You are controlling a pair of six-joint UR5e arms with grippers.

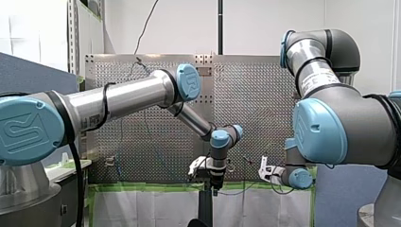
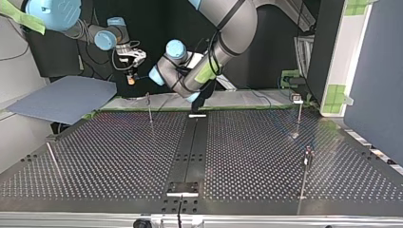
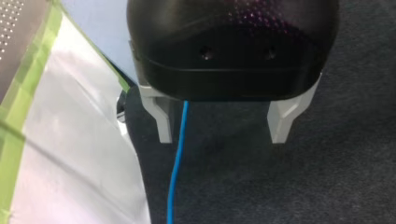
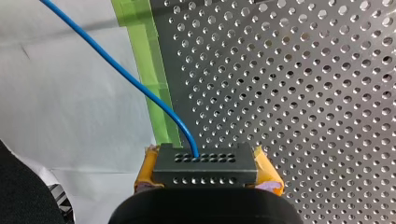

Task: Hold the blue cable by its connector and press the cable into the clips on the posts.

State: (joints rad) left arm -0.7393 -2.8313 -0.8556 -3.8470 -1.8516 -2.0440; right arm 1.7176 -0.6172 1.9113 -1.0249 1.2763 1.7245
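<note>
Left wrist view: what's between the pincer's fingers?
Left wrist view shows just the blue cable, close to one finger; my left pincer is open, not gripping it.

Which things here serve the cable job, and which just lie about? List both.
Job: blue cable; its connector in my right gripper; my open left gripper; clip posts.
Lying about: blue-grey board; green tape; white sheet.
</note>
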